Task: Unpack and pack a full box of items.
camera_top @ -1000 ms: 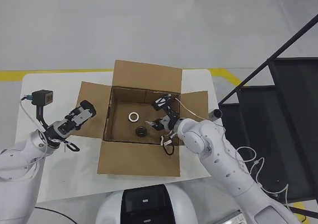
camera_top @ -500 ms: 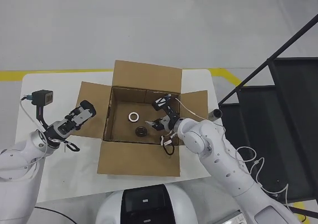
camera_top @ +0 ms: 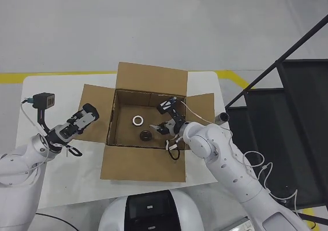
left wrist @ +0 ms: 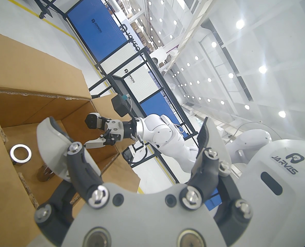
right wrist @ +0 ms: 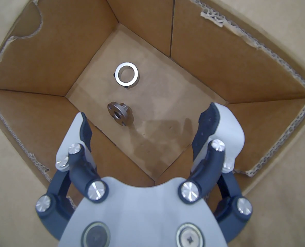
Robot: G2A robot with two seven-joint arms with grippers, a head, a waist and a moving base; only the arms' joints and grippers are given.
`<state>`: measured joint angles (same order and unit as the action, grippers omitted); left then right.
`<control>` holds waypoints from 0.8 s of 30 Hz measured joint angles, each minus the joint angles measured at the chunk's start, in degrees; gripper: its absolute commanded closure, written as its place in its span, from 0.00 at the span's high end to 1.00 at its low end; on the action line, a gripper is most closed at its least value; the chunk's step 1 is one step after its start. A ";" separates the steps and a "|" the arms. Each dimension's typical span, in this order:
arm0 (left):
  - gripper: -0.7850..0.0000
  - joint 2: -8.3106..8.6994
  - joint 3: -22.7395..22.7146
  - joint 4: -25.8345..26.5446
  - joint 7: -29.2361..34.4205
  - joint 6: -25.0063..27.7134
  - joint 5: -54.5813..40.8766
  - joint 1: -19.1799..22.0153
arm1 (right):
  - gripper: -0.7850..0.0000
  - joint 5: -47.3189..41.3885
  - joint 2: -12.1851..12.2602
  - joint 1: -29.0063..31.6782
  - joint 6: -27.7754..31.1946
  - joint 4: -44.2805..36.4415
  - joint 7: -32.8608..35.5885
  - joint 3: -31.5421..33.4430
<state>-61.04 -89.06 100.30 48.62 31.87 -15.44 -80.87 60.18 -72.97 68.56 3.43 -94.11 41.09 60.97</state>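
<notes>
- The box (camera_top: 144, 167) sat on the counter (camera_top: 54, 86).
- In it lay a ring (camera_top: 137, 120), with a hub (camera_top: 145, 136) just nearer the robot.
- The right tool (camera_top: 162, 117) hung above its right side, the left tool (camera_top: 89, 114) at its left flap.

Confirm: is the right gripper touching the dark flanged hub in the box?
Apart. The right wrist view shows bare box floor between the fingers of the open right gripper and the flanged hub.
</notes>
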 measured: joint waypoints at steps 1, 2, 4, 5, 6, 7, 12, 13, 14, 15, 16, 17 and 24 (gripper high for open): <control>1.00 0.00 0.00 0.00 0.00 0.00 0.00 0.00 | 1.00 0.00 0.00 0.00 0.00 0.00 0.00 0.00; 1.00 0.00 0.00 0.00 0.00 0.00 0.00 0.00 | 1.00 0.00 0.00 0.00 0.00 0.00 0.00 0.00; 1.00 0.00 0.00 0.00 0.00 0.00 0.00 0.00 | 1.00 0.00 0.00 0.00 0.00 0.00 0.00 0.00; 1.00 0.00 0.00 0.00 0.00 0.00 0.00 0.00 | 1.00 0.00 0.00 0.00 0.00 0.00 0.00 0.00; 1.00 0.00 0.00 0.00 0.00 0.00 0.00 0.00 | 1.00 0.00 0.00 0.00 0.00 0.00 0.00 0.00; 1.00 0.00 0.00 0.00 0.00 0.00 0.00 0.00 | 1.00 0.00 0.00 0.00 0.00 0.00 0.00 0.00; 1.00 0.00 0.00 0.00 0.00 0.00 0.00 0.00 | 1.00 0.00 0.00 0.00 0.00 0.00 0.00 0.00; 1.00 0.00 0.00 0.00 0.00 0.00 0.00 0.00 | 1.00 0.00 0.00 0.00 0.00 0.00 0.00 0.00; 1.00 0.00 0.00 0.00 0.00 0.00 0.00 0.00 | 1.00 0.00 0.00 0.00 0.00 0.00 0.00 0.00; 1.00 0.00 0.00 0.00 0.00 0.00 0.00 0.00 | 1.00 0.01 0.00 0.01 0.00 0.02 0.01 -0.02; 1.00 0.00 0.00 0.00 0.00 0.00 0.00 0.00 | 1.00 0.24 -0.02 -0.04 -0.09 0.28 0.28 -0.25; 1.00 0.00 0.00 0.00 0.00 0.00 0.00 0.00 | 1.00 0.93 -0.11 -0.46 -0.54 0.84 1.27 -0.87; 1.00 0.00 0.00 0.00 0.00 0.00 0.00 0.00 | 1.00 6.93 -1.88 -7.94 0.37 5.55 7.92 -9.39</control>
<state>-61.04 -89.06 100.30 48.62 31.87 -15.44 -80.87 67.12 -74.85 60.62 3.80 -88.56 49.01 51.58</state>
